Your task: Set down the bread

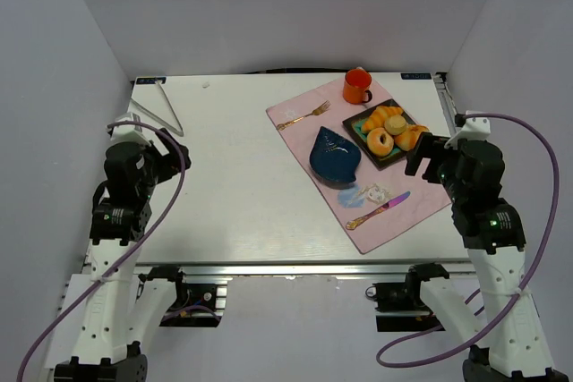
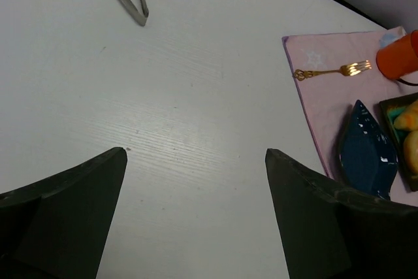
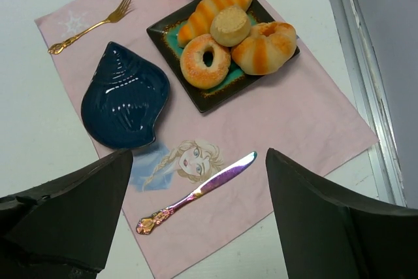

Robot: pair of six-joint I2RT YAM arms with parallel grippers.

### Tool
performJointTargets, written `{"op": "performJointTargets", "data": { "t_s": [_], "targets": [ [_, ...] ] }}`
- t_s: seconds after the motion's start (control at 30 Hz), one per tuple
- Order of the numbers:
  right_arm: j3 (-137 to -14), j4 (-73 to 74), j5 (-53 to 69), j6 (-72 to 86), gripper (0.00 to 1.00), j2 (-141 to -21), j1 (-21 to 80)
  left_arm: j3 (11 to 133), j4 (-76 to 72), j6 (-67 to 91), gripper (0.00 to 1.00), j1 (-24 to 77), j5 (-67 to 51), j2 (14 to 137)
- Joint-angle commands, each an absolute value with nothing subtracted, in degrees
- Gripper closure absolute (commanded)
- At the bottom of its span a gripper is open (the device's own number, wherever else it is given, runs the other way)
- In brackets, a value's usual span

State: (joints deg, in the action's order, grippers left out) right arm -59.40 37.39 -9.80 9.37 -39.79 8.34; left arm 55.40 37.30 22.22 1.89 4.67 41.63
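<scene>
Your right gripper (image 3: 197,155) hangs jaws-apart by the right edge of the counter (image 1: 233,185), probably ready to grab the small round golden-tan bun (image 3: 230,25).

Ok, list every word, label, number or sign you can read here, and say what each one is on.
No text can be read.
The mat has only pictures: a girl's face and a pale star, no letters.
The bluish mark at the far edge of the table is too small to read.
</scene>
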Motion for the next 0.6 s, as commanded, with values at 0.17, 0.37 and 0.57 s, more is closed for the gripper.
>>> {"op": "performJointTargets", "data": {
  "t_s": [0.17,0.37,0.57],
  "targets": [
    [-58.7,33.5,-2.6,6.2,0.11,-39.5,8.3,55.3,42.7,23.8,0.02,1.9,16.3,45.4],
    [-58.5,28.0,-0.5,6.4,0.11,-39.7,8.4,54.0,38.8,22.3,0.02,1.8,11.8,48.4],
    [-59.6,25.8,-2.2,9.1,0.11,-42.6,8.3,69.3,37.9,24.9,0.02,1.8,16.5,70.1]
  ]
}}
